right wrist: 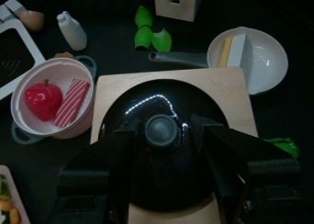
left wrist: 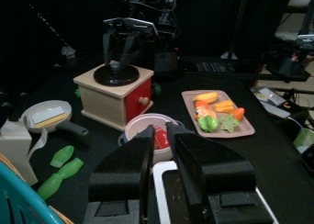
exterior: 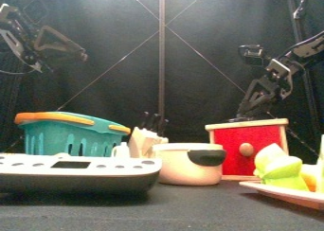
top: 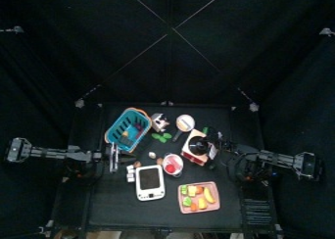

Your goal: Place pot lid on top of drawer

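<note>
The black pot lid [right wrist: 160, 104] lies flat on the cream top of the drawer [right wrist: 172, 83], a small boxy unit with a red front [exterior: 247, 148] right of the table's middle. My right gripper [right wrist: 172, 127] hangs directly over the lid, its jaws slightly apart on either side of the lid's knob. The left wrist view shows the lid [left wrist: 117, 78] on the drawer [left wrist: 113, 97] with the right gripper [left wrist: 119, 67] above it. My left gripper [left wrist: 162, 140] is empty with its jaws partly open, resting at the table's left [top: 116, 157].
A white pot [right wrist: 50, 99] holding a red apple stands just in front of the drawer. A teal basket [exterior: 70, 135] is at the back left, a flat white device [exterior: 76, 173] at the front left and a fruit tray [left wrist: 218, 113] at the front right. A small white pan [right wrist: 245, 58] and green vegetables [left wrist: 55, 168] lie behind the drawer.
</note>
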